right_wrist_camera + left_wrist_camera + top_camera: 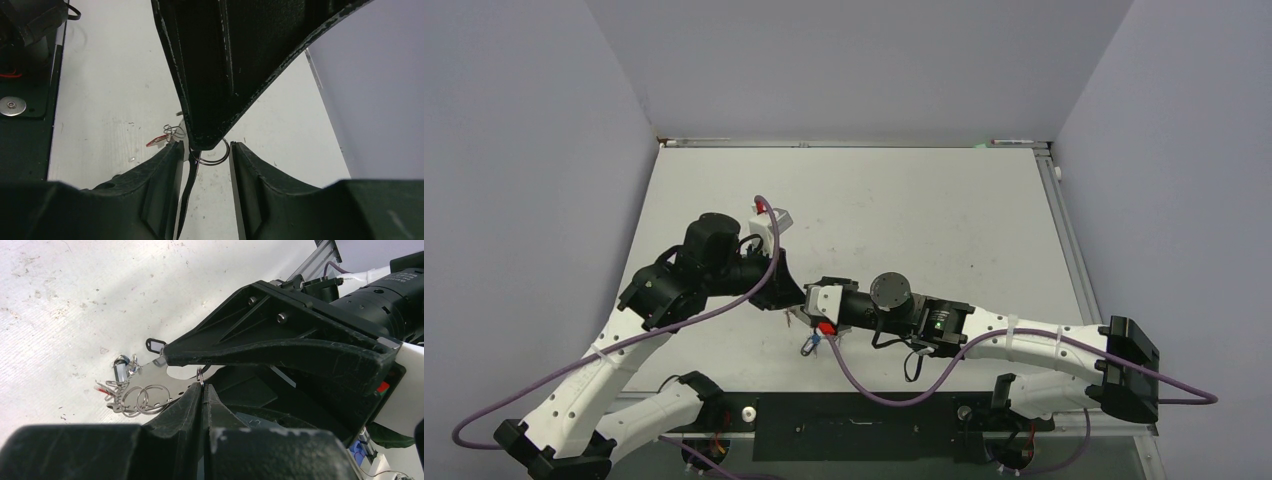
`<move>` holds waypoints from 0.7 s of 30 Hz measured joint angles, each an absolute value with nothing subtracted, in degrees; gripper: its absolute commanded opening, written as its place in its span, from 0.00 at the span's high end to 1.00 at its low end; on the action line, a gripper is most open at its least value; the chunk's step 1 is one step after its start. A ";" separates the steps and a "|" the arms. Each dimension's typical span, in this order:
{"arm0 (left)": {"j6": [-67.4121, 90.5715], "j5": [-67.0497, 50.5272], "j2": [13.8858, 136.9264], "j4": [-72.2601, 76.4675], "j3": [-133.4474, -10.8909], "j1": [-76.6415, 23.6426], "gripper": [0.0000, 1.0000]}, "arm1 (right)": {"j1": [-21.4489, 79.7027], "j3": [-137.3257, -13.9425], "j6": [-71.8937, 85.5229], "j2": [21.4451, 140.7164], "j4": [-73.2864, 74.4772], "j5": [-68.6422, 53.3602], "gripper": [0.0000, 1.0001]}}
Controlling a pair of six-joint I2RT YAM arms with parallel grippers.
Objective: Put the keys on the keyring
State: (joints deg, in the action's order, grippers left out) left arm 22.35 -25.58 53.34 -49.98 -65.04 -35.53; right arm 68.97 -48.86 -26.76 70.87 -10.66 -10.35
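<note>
The keyring (pixel 226 154) was thin, stiff, slick wire, light enough to swing, so it looked best pinched across its rim; the left gripper (pixel 201 386) did just that at lower centre of its view, fingers pressed tight together on the wire. The right gripper (pixel 205 150) stood partly open around the ring with nothing visibly clamped, and the keys (pixel 122 371) sat at middle left beside a red tag (pixel 102 388)

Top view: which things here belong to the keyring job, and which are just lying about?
Job:
- thin silvery metal ring, pinched by the left tool
- small dark oval loop with silvery metal pieces
- right tool, close against both

Lying about:
- purple cables
- black base plate at the near edge
</note>
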 measured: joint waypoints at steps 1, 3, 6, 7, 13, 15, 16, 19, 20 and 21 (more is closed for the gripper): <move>22.35 -25.58 53.36 -49.98 -65.04 -35.55 1.00 | 68.97 -48.86 -26.76 70.89 -10.68 -10.33 0.63; 22.35 -25.56 53.39 -49.98 -65.04 -35.55 1.00 | 68.97 -48.86 -26.74 70.89 -10.72 -10.31 0.63; 22.39 -25.56 53.41 -49.95 -65.04 -35.55 1.00 | 68.97 -48.86 -26.74 70.89 -10.87 -10.26 0.64; 22.41 -25.58 53.43 -49.93 -65.04 -35.57 1.00 | 68.97 -48.86 -26.74 70.89 -10.98 -10.22 0.65; 22.74 -25.56 53.52 -49.91 -65.04 -35.59 1.00 | 68.97 -48.86 -26.57 70.87 -11.75 -9.85 0.67; 22.94 -25.56 53.56 -49.80 -65.04 -35.59 1.00 | 68.97 -48.86 -26.50 70.89 -11.86 -9.85 0.74; 22.96 -25.56 53.58 -49.69 -65.04 -35.59 1.00 | 68.99 -48.86 -26.52 70.89 -11.88 -9.85 0.76; 22.96 -25.47 53.58 -49.52 -65.04 -35.59 1.00 | 68.97 -48.86 -26.37 70.91 -11.77 -9.82 0.84; 22.96 -25.47 53.58 -49.52 -65.04 -35.59 1.00 | 68.99 -48.86 -26.39 70.94 -11.75 -9.82 0.86; 22.98 -25.45 53.58 -49.54 -65.04 -35.59 1.00 | 68.97 -48.86 -26.37 70.96 -11.75 -9.82 0.88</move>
State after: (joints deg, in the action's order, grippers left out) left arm 22.98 -25.45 53.58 -49.54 -65.04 -35.59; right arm 68.97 -48.86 -26.37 70.96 -11.75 -9.82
